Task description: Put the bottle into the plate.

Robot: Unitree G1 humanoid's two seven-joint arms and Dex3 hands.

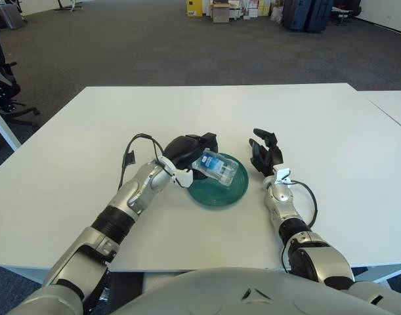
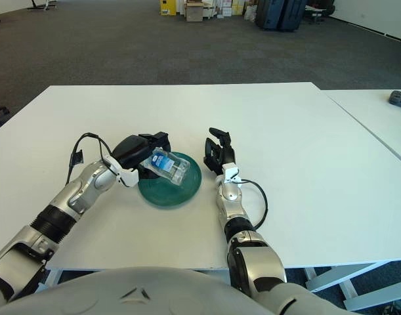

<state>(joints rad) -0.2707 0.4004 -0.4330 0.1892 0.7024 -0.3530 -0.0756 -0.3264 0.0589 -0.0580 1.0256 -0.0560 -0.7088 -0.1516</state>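
A small clear plastic bottle with a blue label lies tilted over the teal plate on the white table. My left hand is at the plate's left rim, its fingers curled on the bottle's left end and holding it over the plate. My right hand shows just to the right of the plate with its fingers spread, holding nothing. The plate and bottle also show in the right eye view.
A second white table adjoins at the right. A dark object lies on it. An office chair stands at the far left; boxes and luggage are at the back of the room.
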